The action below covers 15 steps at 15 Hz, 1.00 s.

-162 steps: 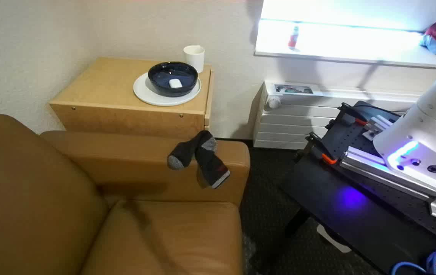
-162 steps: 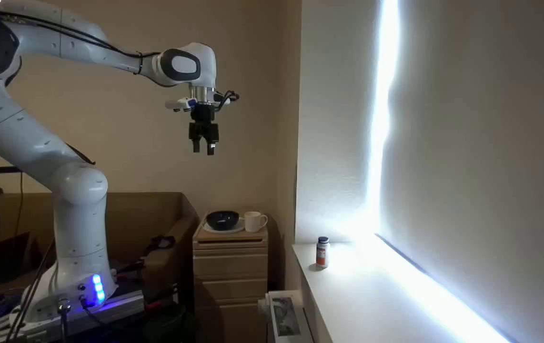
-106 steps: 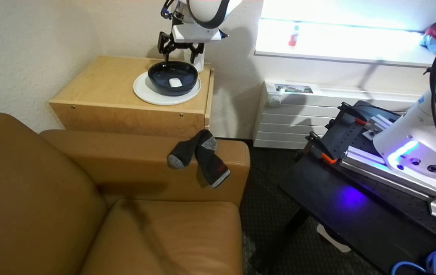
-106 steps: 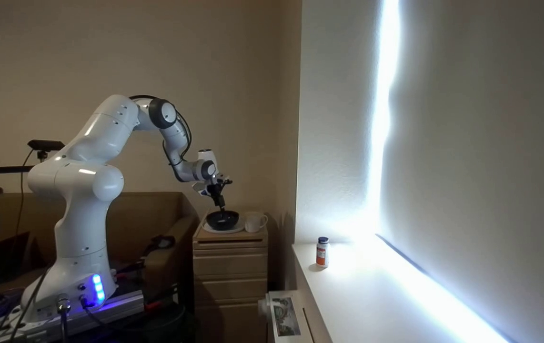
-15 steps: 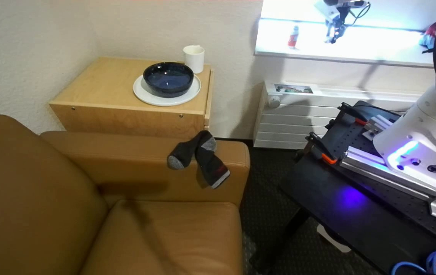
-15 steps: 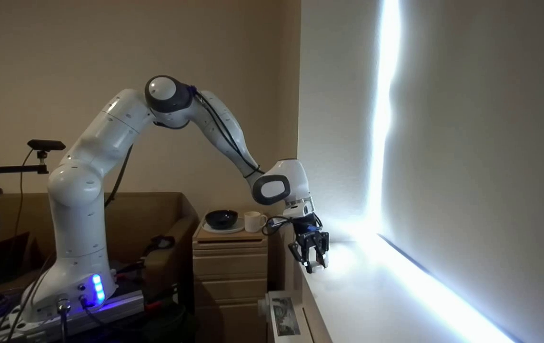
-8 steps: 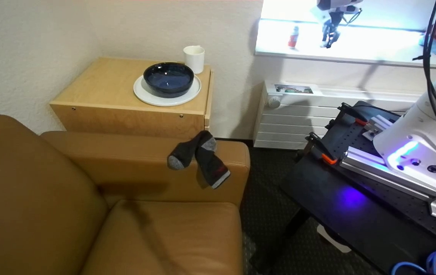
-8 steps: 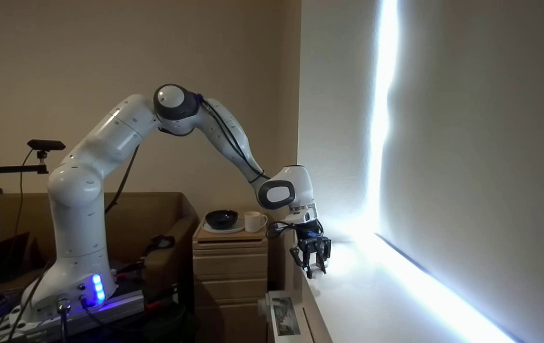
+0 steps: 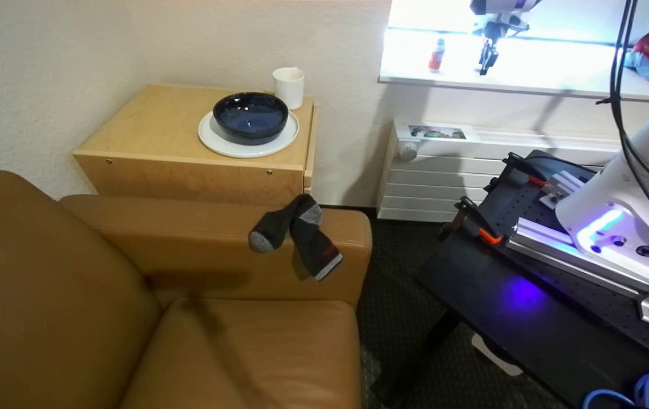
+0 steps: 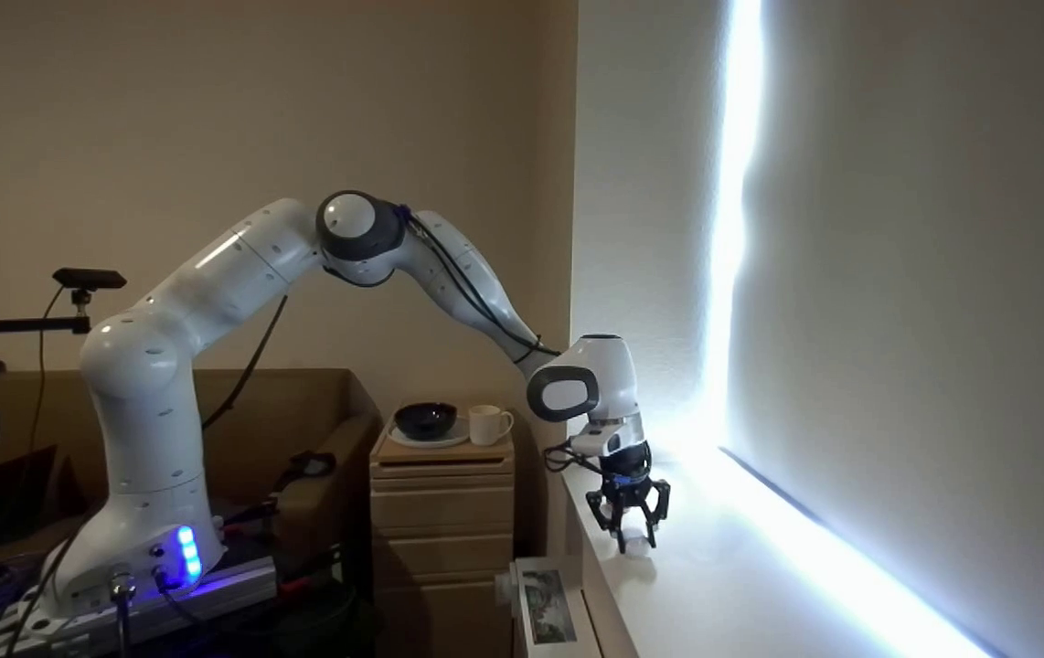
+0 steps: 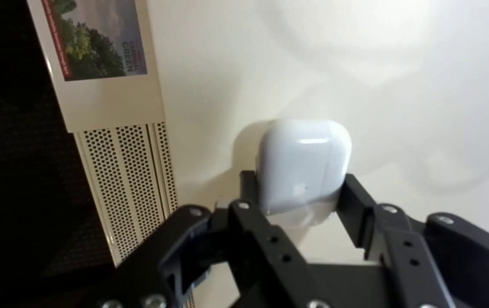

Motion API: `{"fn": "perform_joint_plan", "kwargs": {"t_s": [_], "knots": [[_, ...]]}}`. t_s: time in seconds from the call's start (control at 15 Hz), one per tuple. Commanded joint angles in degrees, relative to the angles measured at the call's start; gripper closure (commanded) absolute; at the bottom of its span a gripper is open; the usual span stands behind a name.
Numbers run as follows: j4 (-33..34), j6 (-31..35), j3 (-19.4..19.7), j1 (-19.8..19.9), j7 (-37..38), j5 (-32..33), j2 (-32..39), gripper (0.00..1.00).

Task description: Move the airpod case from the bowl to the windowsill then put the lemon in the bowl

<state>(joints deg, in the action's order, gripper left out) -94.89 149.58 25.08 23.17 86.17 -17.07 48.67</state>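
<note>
- Jaws: clenched on the airpod case (image 11: 303, 167), bearing on both its sides, held low at the windowsill (image 10: 723, 585) near the room-side edge. Contact between case and windowsill cannot be confirmed.
- Step in hand, by judgement: delivery of the case to the windowsill. Next move calls for settling it flat, then parting the jaws and lifting clear without dragging it.
- Left to right, in an exterior view: drawer cabinet (image 9: 151, 128) carrying a white plate (image 9: 213, 143); dark blue bowl (image 9: 250, 118) seated on it; white cup (image 9: 289, 90) just beside.
- Further right: bottle (image 9: 437, 55) upright on the windowsill, then the jaws; the case shows white, glossy, round-cornered in the wrist view.
- Lemon: not seen in any view; its step judged outstanding.
</note>
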Motion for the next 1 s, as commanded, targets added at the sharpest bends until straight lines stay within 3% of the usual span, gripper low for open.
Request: {"fn": "perform_joint_plan", "kwargs": {"t_s": [0.0,0.4,0.47,0.6,0.8,0.93], "knots": [[6.40,-3.29,-2.37,2.16,2.04,-0.96,3.55,0.76],[12.16,-10.84,-4.14,4.18,2.38,-0.77,5.89,0.76],[12.97,-12.82,-3.68,4.13,2.98,-0.25,6.19,0.27],[14.52,-15.26,-3.72,4.74,2.70,-0.04,6.66,0.19],[14.21,-16.22,-2.85,5.14,2.37,0.28,5.16,0.00],[11.27,-13.52,-1.59,4.91,1.59,0.74,1.97,0.00]]}}
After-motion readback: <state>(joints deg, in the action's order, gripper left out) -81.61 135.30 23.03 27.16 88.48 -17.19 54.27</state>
